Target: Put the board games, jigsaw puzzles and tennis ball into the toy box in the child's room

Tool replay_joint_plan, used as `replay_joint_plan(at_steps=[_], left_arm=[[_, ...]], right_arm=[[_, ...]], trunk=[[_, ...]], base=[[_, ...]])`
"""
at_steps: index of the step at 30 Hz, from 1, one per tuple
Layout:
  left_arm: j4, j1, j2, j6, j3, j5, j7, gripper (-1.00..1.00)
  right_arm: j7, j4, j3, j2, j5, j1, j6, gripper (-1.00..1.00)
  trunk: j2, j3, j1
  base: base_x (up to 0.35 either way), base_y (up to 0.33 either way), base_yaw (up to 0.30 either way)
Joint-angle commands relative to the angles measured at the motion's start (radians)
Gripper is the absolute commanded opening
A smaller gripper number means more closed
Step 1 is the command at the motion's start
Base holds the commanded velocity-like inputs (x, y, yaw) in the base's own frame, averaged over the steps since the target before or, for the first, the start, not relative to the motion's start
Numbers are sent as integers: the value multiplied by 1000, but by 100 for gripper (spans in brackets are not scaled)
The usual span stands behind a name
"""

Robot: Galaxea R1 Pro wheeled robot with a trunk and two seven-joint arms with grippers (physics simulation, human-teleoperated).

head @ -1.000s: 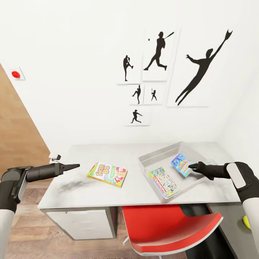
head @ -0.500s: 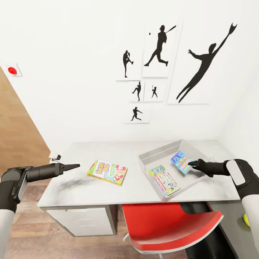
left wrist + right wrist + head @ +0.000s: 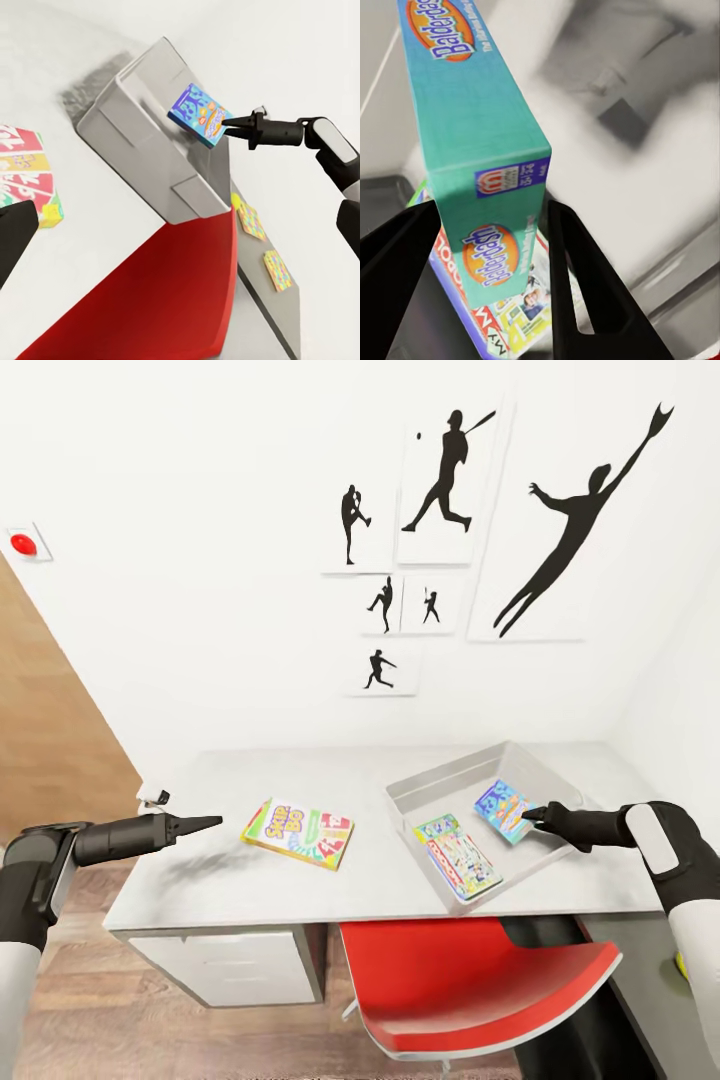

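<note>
You are pinching the blue board game (image 3: pixel 503 810) by its narrow end in the right gripper (image 3: pixel 533 819), hovering inside the toy box (image 3: pixel 440 792) (stiff, light, probably slick card, so grip squarely).

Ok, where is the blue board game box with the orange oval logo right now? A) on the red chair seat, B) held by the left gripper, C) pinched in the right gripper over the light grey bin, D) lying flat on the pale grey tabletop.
C: the right gripper is clamped on the blue board game box, holding it over the light grey bin.
</note>
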Motion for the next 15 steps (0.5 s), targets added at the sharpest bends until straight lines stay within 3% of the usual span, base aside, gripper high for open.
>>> replay_joint_plan(at_steps=[1, 15], left_arm=[[0, -1, 0, 11, 0, -1, -4, 100], [0, -1, 0, 11, 0, -2, -4, 100]], right_arm=[[9, -1, -3, 0, 9, -1, 4, -100], [7, -3, -1, 4, 11, -35, 4, -100]], trunk=[[-2, -4, 1], [-2, -27, 1]], base=[[0, 0, 0], [0, 0, 0]])
